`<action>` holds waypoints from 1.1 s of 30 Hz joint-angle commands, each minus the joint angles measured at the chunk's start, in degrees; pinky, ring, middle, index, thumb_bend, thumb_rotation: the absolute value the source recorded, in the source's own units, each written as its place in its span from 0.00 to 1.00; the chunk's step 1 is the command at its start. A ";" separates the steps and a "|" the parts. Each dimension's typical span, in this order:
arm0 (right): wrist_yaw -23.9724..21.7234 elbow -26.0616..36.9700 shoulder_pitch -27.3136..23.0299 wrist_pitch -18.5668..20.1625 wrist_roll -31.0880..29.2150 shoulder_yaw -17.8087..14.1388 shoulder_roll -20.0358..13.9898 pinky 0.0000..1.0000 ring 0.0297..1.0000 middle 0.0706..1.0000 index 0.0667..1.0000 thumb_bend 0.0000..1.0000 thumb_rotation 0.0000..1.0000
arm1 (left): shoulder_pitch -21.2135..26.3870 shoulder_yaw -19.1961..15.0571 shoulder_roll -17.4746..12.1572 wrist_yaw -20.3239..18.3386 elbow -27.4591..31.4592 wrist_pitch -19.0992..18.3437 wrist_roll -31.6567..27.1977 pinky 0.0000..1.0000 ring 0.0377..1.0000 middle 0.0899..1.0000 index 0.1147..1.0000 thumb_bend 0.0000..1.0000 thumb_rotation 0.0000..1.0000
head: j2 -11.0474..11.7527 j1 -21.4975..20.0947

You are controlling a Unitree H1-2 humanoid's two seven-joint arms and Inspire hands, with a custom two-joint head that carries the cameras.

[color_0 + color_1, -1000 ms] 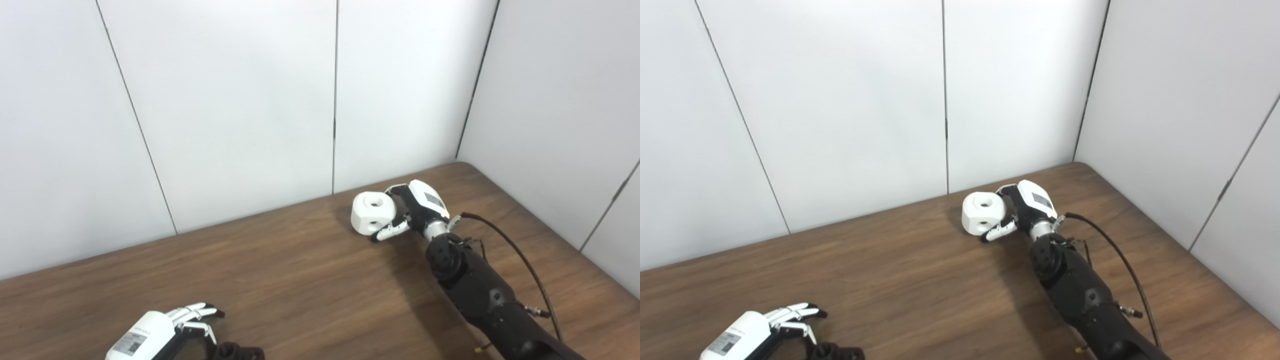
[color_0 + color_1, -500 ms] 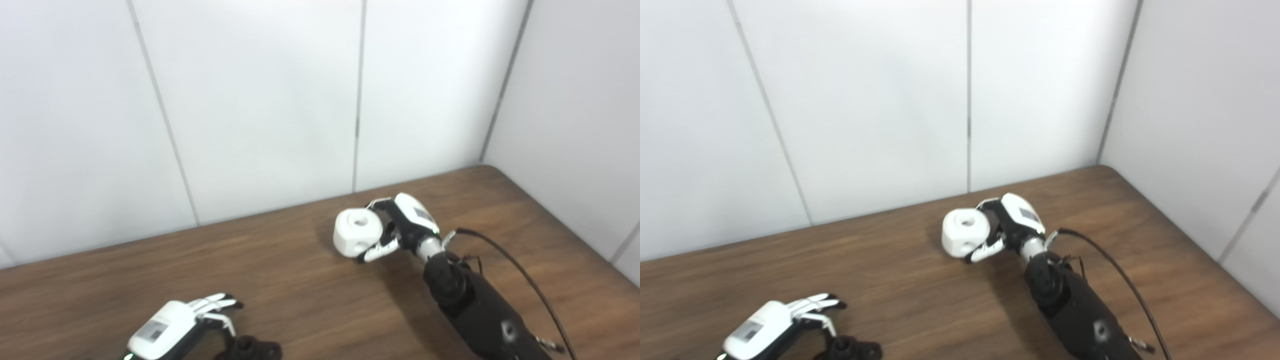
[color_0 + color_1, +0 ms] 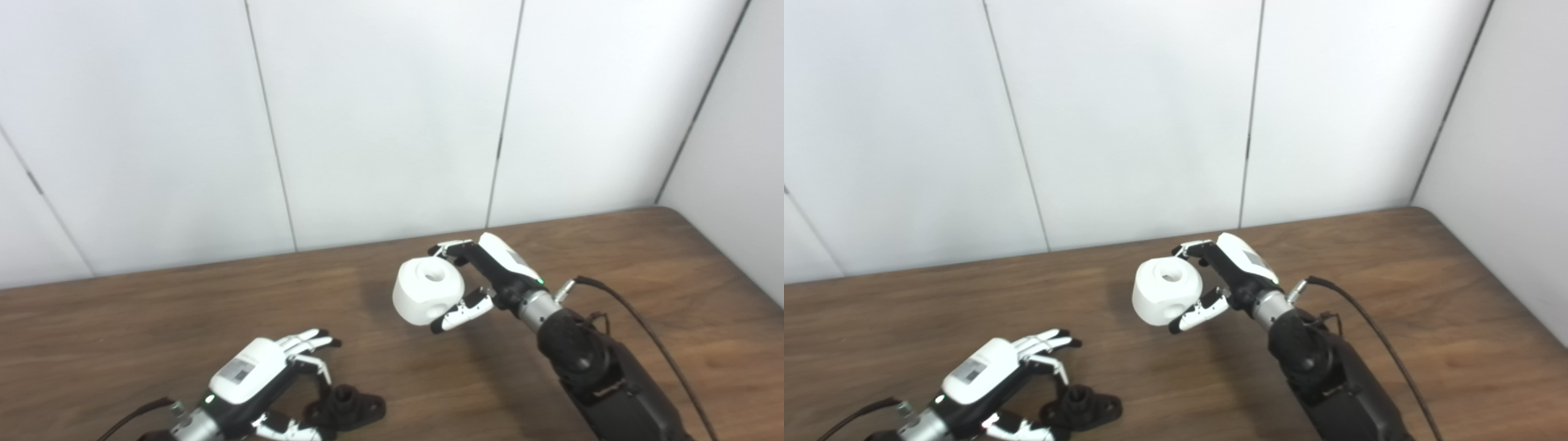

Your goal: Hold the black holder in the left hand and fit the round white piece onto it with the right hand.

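My right hand [image 3: 497, 277] is shut on the round white piece [image 3: 425, 297], a stubby cylinder with a hole in its top and another in its side. It holds the piece upright a little above the wooden table [image 3: 153, 318], near the middle. The black holder [image 3: 349, 405], a small base with a raised round socket, lies on the table at the bottom left. My left hand [image 3: 257, 376] holds the holder by its left end, between its bent fingers and its thumb. Both show in the right eye view too: the piece [image 3: 1167, 297] and the holder [image 3: 1084, 407].
White wall panels [image 3: 380, 122] stand along the table's far edge and on the right. A black cable [image 3: 649, 331] runs from my right wrist over the table. The table's far right corner [image 3: 667, 211] is rounded.
The camera has swung left and down, so the holder and my left hand show more fully. My right hand has brought the white piece leftward and up off the table.
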State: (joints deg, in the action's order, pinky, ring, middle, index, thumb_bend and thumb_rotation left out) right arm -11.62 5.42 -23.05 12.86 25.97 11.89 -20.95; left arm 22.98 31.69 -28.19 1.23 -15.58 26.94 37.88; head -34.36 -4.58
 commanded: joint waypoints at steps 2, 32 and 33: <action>-1.28 4.33 -1.82 -0.99 -0.58 -0.52 -0.69 0.76 0.86 0.80 0.44 0.52 0.13 | -1.69 1.94 0.23 -6.53 -0.60 -3.62 4.27 0.90 0.95 0.89 0.42 0.52 0.06 | -0.64 0.43; -12.63 14.22 -0.51 1.22 -0.86 4.04 2.11 0.78 0.85 0.79 0.44 0.52 0.13 | -0.71 1.94 2.35 -8.35 0.89 -6.36 4.77 0.92 0.97 0.91 0.42 0.52 0.06 | -4.15 5.87; -12.59 14.02 -0.53 1.05 -0.85 4.15 2.16 0.78 0.86 0.79 0.44 0.52 0.13 | -0.72 1.92 2.40 -8.59 0.96 -6.53 4.61 0.92 0.97 0.91 0.42 0.52 0.06 | -4.15 5.87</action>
State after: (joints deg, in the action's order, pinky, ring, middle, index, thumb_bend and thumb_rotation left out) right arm -24.74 18.12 -21.92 15.15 25.19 16.40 -19.06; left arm 23.58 31.41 -26.01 -2.72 -13.32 21.48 38.87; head -38.50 1.23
